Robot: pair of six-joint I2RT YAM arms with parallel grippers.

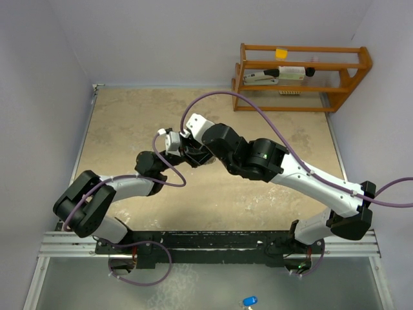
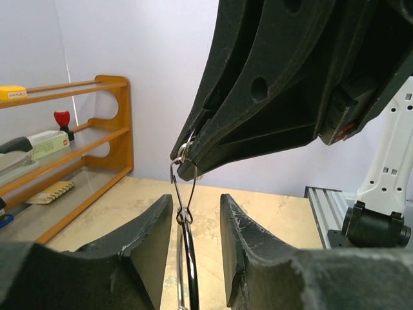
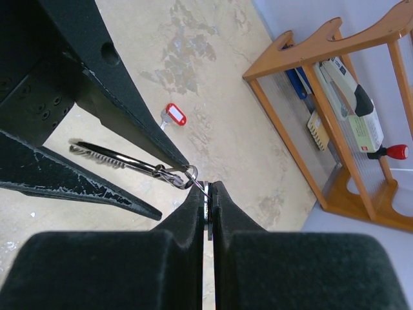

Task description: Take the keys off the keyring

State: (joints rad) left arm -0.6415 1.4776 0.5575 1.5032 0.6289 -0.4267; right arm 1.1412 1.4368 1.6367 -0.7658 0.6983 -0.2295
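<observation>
On the beige tabletop (image 3: 213, 77) lies a red key (image 3: 174, 115), seemingly loose.

The keyring (image 2: 187, 258) runs off the left wrist view's bottom edge; from above it is hidden.

Overhead view plus two close wrist views.
The top camera looks down from behind the near edge over the whole surface (image 1: 129, 123), with the wooden rack (image 1: 300, 77) at upper right. The camera on the left hand (image 2: 197, 206) looks level and close, rack at left; the one on the right hand (image 3: 208, 187) looks steeply down, rack at right. All share the rack and the hands' meeting point.
</observation>
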